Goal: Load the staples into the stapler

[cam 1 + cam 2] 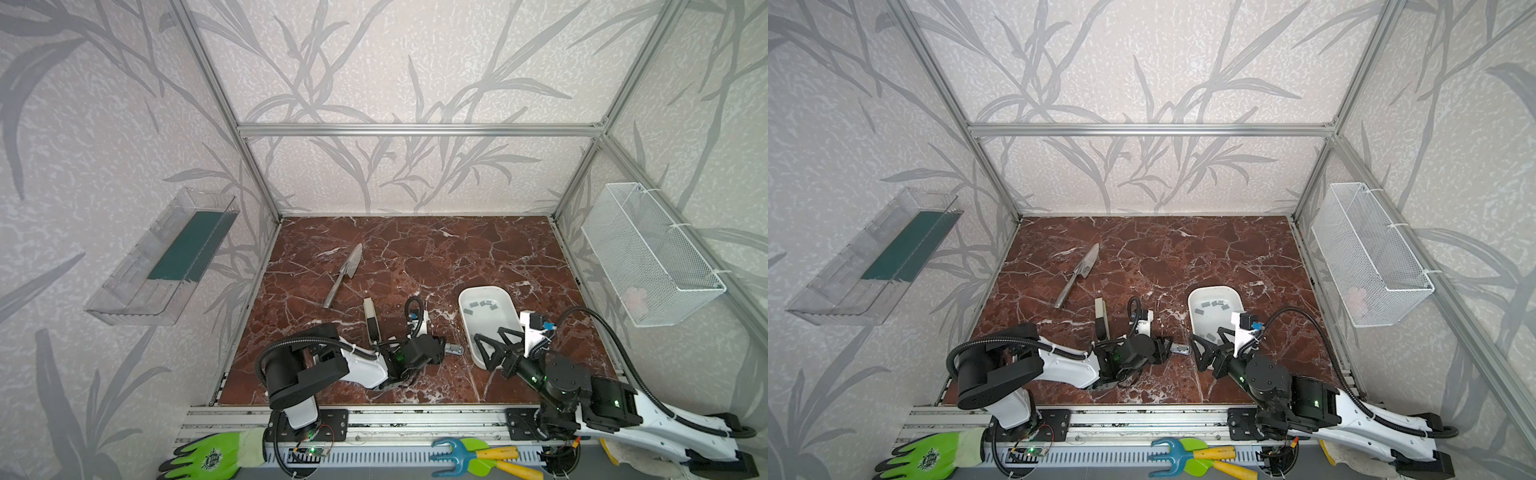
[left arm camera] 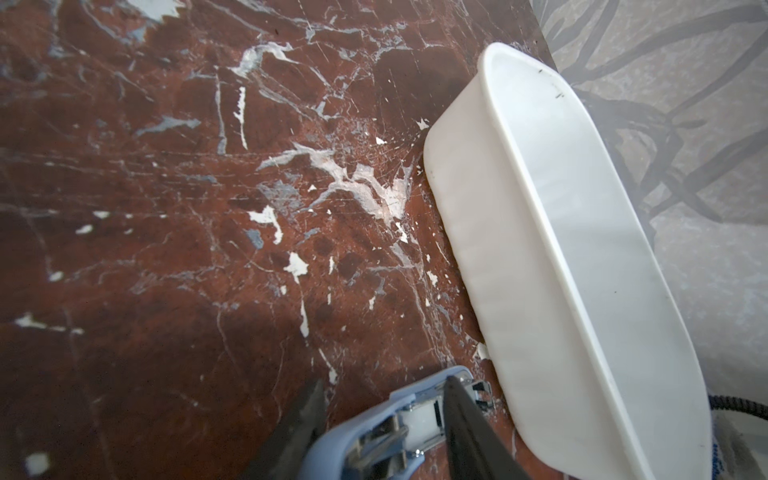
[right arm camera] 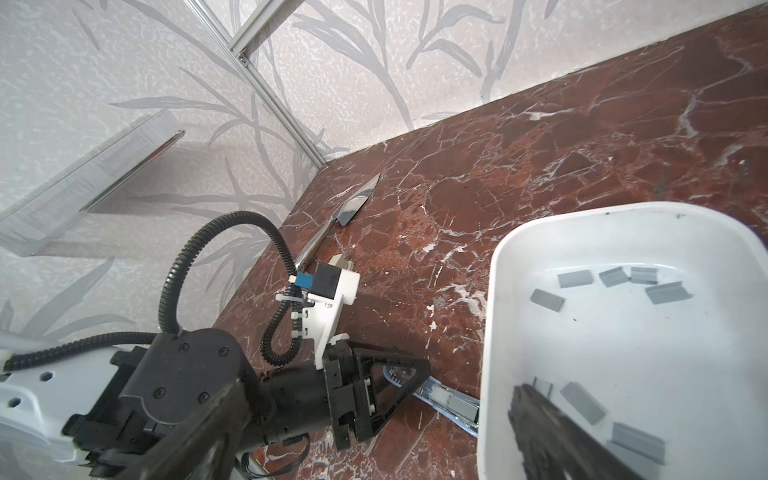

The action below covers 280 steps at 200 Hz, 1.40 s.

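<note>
Left arm (image 1: 365,370) and right arm (image 1: 665,424): white shells, black screwed joints (tiny green lights), ribbed black cables (image 3: 237,216); the right gripper (image 1: 489,332) is black too.

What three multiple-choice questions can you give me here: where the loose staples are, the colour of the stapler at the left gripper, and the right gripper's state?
1. Where do the loose staple strips lie? A in a glass jar; B in the white tray; C in a cardboard box.
2. What colour is the stapler between the fingers of the left gripper? A blue; B red; C green.
3. How do the right gripper's jaws stand? A shut empty; B shut on a staple strip; C open.
Answers: B, grey strips lie on the tray's floor; A, its body is light blue; C, its fingers stand spread above the tray.
</note>
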Tool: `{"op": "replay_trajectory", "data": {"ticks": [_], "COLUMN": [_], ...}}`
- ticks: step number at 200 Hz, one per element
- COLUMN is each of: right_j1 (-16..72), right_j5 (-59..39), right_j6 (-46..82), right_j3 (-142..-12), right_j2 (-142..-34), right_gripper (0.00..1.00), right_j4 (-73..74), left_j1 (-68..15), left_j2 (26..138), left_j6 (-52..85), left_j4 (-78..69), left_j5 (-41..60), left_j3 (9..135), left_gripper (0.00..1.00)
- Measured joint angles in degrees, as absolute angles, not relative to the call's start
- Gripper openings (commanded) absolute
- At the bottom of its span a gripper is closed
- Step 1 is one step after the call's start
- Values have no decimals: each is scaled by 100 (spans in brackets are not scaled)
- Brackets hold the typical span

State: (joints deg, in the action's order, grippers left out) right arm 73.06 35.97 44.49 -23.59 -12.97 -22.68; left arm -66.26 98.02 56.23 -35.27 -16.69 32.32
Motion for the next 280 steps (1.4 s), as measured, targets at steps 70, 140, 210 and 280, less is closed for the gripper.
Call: {"op": "replay_trajectory", "data": {"ticks": [70, 140, 210, 280], "right_j1": [7306, 7306, 7297, 6604], "right_j5": [3747, 3301, 2405, 1494], "right_j6": [4434, 3693, 2880, 2799], "right_j3": [-2338, -2119, -2051, -1780], "right_j2": [-1216, -1896, -4462, -5736], "right_gripper": [99, 99, 84, 79], "right_j4": [-2523, -1820, -71, 1094], "left_j1": [-6547, -5398, -4982, -4943], "left_j2": [9841, 9815, 9441, 9262], "left_j6": [5509, 4628, 2908, 2298], "left_j4": [-3531, -3481, -1446, -882], "left_j5": [-1686, -364, 873, 1404], "left_j3": [3310, 3420, 4134, 4187], "left_gripper": [21, 11, 2, 2]}}
